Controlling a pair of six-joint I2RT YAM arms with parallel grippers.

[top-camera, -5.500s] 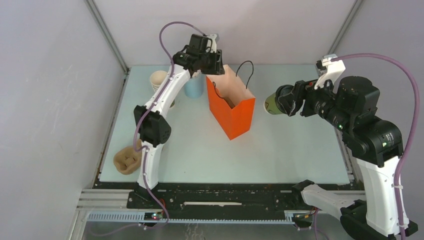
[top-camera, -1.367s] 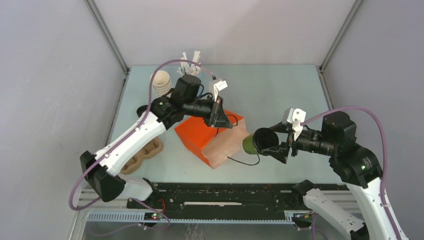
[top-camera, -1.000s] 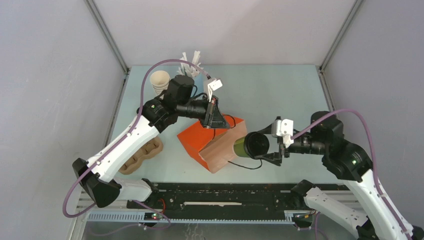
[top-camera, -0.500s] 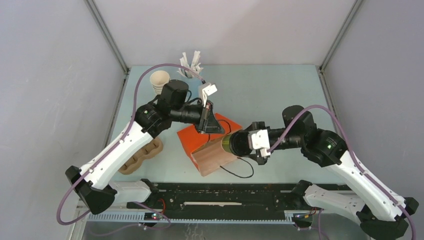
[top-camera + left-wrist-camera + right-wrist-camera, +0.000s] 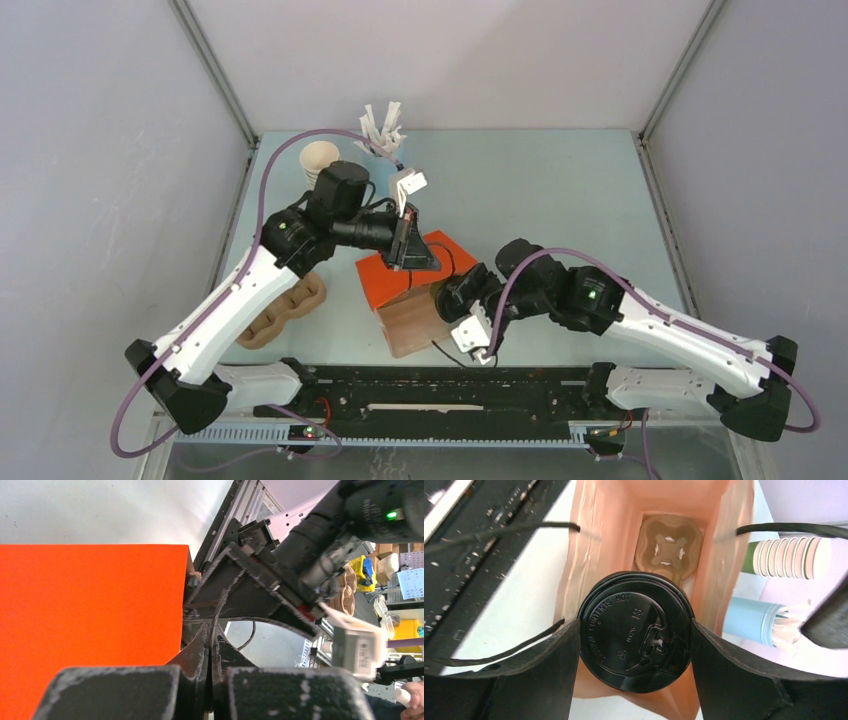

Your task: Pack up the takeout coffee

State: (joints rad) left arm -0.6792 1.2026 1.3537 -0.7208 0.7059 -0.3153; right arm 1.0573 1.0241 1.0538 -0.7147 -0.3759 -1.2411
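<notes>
The takeout coffee shows in the right wrist view as a round black lid (image 5: 634, 630), lying sideways in the mouth of the orange paper bag (image 5: 589, 555). My right gripper (image 5: 636, 652) is shut on it, one finger pressed on each side of the lid. From above, the right gripper (image 5: 462, 300) sits at the bag's (image 5: 395, 275) open end and hides the cup. The bag hangs tilted, mouth towards the right arm. My left gripper (image 5: 212, 642) is shut on the bag's thin black handle cord (image 5: 216, 615), above the bag (image 5: 90, 610); seen from above, the left gripper (image 5: 408, 250).
A brown cardboard cup carrier (image 5: 668, 545) lies at the bag's far end inside. Behind the bag are a stack of cream-and-green cups (image 5: 789, 557) and a light blue cup (image 5: 749, 620) of white sticks (image 5: 382, 125). Another cardboard carrier (image 5: 285, 310) lies on the table's left.
My right arm has swung left and low, carrying the coffee cup bottom first into the bag's mouth. The left gripper has shut on the handle; the bag has shifted slightly left and nearer.
</notes>
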